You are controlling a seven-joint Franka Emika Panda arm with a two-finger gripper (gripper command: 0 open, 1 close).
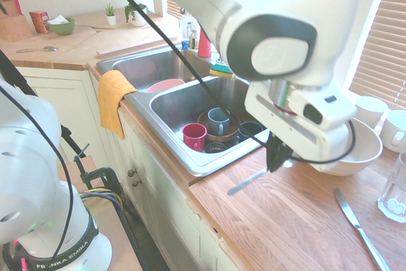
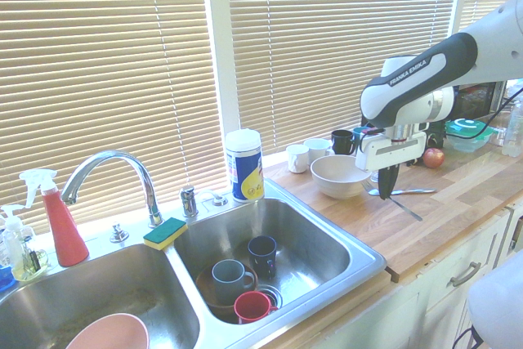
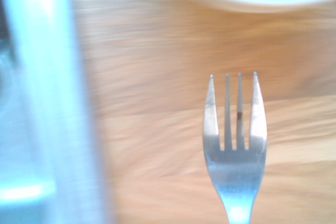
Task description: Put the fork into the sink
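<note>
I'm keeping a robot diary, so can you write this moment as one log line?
tool: shut on fork | fork: held above wooden counter, beside bowl | sink: fork not in yet

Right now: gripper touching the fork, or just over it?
Touching. In the first exterior view the gripper is shut on the fork, whose handle slants out from between the fingers, clear of the countertop.

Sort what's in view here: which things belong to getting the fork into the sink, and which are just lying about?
Part of the job:
- fork, held in the shut gripper above the counter
- sink, right basin nearest

Just lying about:
- table knife
- cream bowl
- mugs in the basin: red mug, grey mug
- sponge
- yellow cloth
</note>
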